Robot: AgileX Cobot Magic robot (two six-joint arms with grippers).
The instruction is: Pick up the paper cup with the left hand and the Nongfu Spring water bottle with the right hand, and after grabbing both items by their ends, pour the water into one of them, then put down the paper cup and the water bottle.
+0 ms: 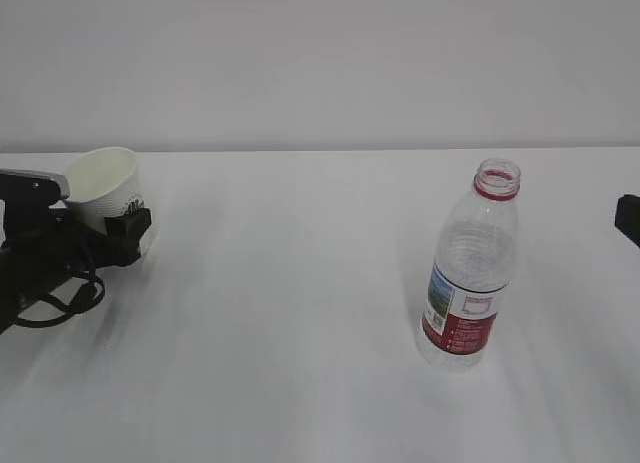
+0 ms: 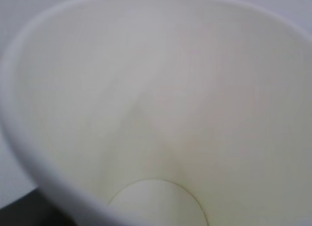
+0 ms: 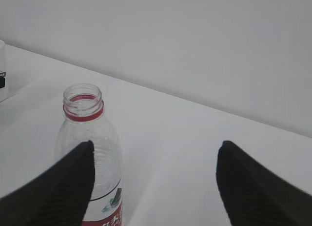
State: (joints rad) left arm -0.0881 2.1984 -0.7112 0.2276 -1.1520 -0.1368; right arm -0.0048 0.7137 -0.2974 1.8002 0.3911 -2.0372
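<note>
The white paper cup [image 1: 102, 186] sits tilted at the far left of the table, its mouth facing up and towards the camera. My left gripper [image 1: 107, 220] is closed around its lower part, with one black finger [image 1: 131, 224] across the front. In the left wrist view the cup [image 2: 161, 99] fills the frame and its inside looks dry. The Nongfu Spring water bottle [image 1: 468, 283] stands upright and uncapped at the right; I cannot make out a water level. My right gripper [image 3: 156, 145] is open, and the bottle [image 3: 90, 138] stands behind its left finger, outside the gap.
The white table [image 1: 300, 313] runs back to a plain white wall. A black part of the right arm [image 1: 628, 219] shows at the right edge of the exterior view. Bare tabletop lies between the cup and the bottle.
</note>
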